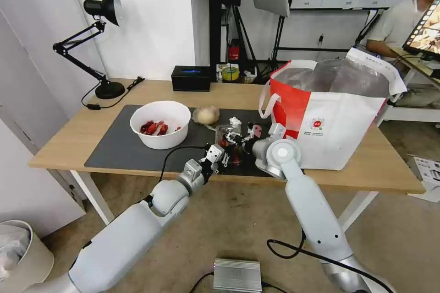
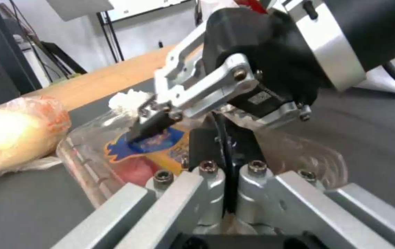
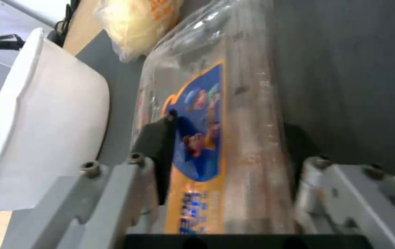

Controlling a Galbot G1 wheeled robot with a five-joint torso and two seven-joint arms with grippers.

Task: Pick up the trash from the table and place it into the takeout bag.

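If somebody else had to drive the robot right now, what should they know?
Left pincer: shut on the tray's near edge.
Right pincer: closing across the tray.
Tray, bowl, wrap ball and tissue are all on the mat. The bag stands open at the robot's right.
Done: none of the four bagged.
Left: all four.

clamshell tray [image 1: 228,139]: largely covered by both grippers in the head view; label print too blurred to read
takeout bag [image 1: 330,123]: contents veiled by foil lining; logo text too small
white bowl [image 3: 40,131]: cut off at the right wrist picture's edge, scraps unseen there
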